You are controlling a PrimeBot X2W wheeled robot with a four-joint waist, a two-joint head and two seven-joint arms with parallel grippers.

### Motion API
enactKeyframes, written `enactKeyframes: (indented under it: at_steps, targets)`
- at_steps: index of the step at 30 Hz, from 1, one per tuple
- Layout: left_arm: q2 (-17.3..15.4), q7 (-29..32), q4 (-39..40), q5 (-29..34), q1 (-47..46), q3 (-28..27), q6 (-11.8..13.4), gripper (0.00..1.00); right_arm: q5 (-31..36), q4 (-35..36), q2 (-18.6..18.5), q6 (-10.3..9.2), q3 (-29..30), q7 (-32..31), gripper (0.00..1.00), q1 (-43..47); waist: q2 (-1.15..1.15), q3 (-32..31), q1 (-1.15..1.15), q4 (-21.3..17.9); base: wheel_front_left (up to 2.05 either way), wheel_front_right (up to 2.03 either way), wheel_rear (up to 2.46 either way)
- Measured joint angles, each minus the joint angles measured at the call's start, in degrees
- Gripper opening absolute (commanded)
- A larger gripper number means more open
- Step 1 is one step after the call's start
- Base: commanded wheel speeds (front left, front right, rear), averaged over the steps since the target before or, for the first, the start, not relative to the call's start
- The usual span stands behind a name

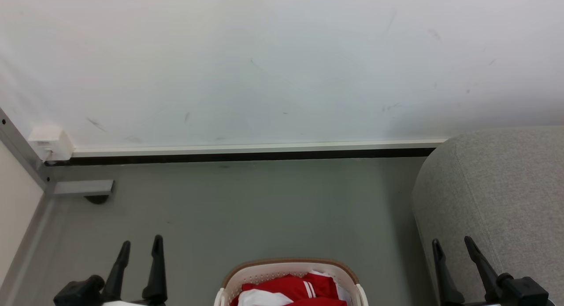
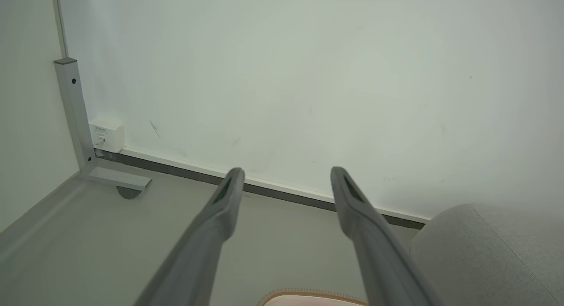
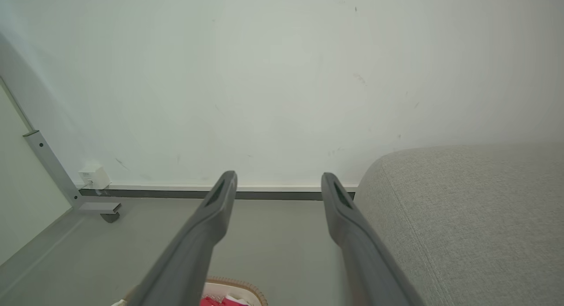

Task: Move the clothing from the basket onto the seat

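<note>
- Head view: a pale wall and grey floor lie ahead. The basket sits on the floor at the bottom edge, about midway between the grippers, with the red clothing inside. The clothing's long axis is cut off, so I cannot tell it. The left gripper and right gripper have their fingers apart and hold nothing. The seat stands just beside the right gripper.
- Left wrist view: the fingers are spread and aimed at the wall. The basket rim shows low between them.
- Right wrist view: the fingers are spread. The clothing lies low, by the left finger, and the seat is on the right. The clothing sits below and behind both sets of fingertips. The right arm looks better placed to carry it.
</note>
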State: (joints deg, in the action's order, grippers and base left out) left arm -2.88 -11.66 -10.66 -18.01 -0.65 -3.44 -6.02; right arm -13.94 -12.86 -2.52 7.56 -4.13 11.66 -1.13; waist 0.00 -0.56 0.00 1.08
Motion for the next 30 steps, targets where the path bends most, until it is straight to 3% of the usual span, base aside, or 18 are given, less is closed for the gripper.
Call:
enactKeyframes:
  at_steps: [30]
  targets:
    - [-0.15,-3.14,1.34,14.47,1.52,-0.07,-0.77,1.00,7.15,-1.69,-0.12,0.00,0.69,3.13,1.00,-0.02,0.00,0.17,0.00,-0.01,0.00,0.00,0.00]
